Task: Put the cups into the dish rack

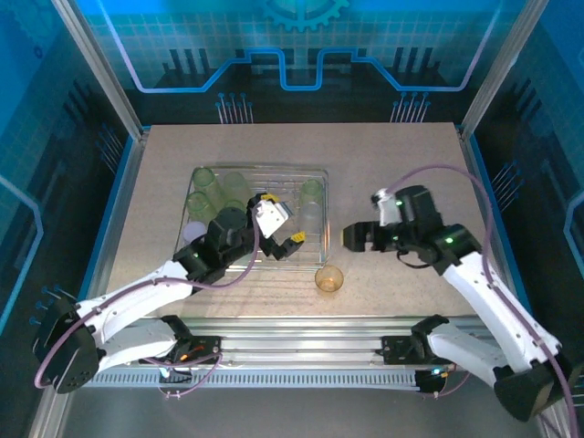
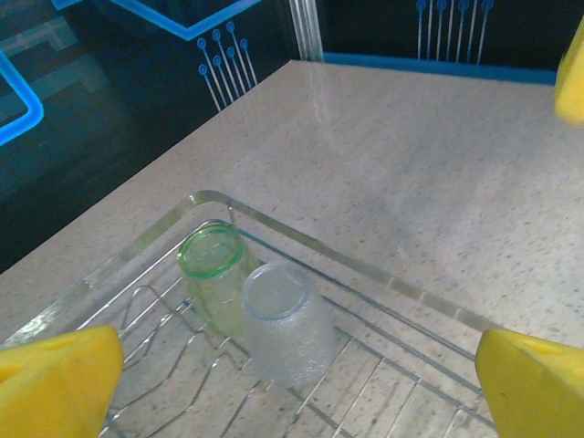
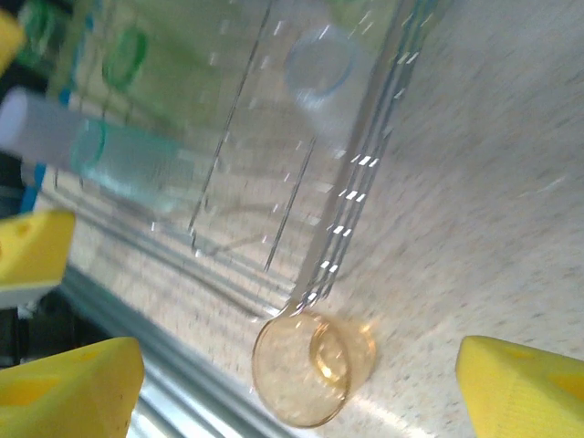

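The wire dish rack [image 1: 265, 168] sits mid-table holding several cups: green ones [image 1: 203, 178], a clear one [image 1: 310, 219] and a lilac one [image 1: 194, 233]. My left gripper [image 1: 285, 219] hovers open over the rack's right half. Below it, a green cup [image 2: 212, 274] and a clear cup [image 2: 287, 319] stand mouth-down beside the rack rim [image 2: 365, 269]. An amber cup [image 1: 329, 278] stands upright on the table just off the rack's near right corner. My right gripper [image 3: 297, 392] is open above this amber cup [image 3: 310, 365], nothing between its fingers [image 3: 525, 383]. A teal cup [image 3: 128, 160] lies in the rack.
The aluminium front rail [image 1: 301, 328] runs close in front of the amber cup. Bare tabletop [image 1: 401, 164] lies right of and behind the rack. Blue-lit enclosure walls and metal posts [image 1: 488, 68] ring the table.
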Motion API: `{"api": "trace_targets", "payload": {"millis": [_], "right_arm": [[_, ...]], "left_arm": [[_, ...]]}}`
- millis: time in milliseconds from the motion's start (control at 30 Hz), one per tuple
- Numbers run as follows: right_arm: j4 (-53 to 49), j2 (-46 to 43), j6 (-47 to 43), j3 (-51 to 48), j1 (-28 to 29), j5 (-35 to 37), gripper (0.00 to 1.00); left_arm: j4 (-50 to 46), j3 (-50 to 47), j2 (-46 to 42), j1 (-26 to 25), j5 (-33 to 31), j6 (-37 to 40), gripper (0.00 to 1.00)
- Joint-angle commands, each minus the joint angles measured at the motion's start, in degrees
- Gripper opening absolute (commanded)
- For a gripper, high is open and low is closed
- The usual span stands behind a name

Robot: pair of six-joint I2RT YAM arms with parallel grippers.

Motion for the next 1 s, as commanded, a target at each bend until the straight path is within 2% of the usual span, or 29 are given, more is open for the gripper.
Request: {"api": "trace_targets", "payload": {"millis": [0, 100, 233, 500, 733, 967], "right_arm": [[-3.3, 3.4, 3.2, 0.6, 4.8, 7.2, 0.87], [-4.1, 5.3, 3.8, -0.2, 7.3, 10.4, 0.84], [-4.5, 7.2, 4.1, -1.9, 10.9, 14.8, 0.8], [-2.0, 11.5, 5.0, -4.3, 16.3, 17.5, 0.69], [-0.6, 13.5, 5.2, -6.3, 19.1, 19.9, 0.65], [3.3, 15.7, 7.5, -9.2, 19.6, 21.3, 0.58]], "left_arm": [[11.4, -4.6, -4.1, 0.1, 3.9, -5.6, 0.99], [15.3, -8.2, -7.2, 0.1, 3.6, -7.0, 0.99], [14.2, -10.1, -10.1, 0.1, 4.6, -6.5, 0.99], [14.2, -13.0, -10.9, 0.1, 5.2, -9.0, 0.99], [12.9, -14.1, -11.5, 0.1, 4.9, -10.1, 0.99], [13.2, -14.8, -11.7, 0.1, 5.4, -10.4, 0.99]]}}
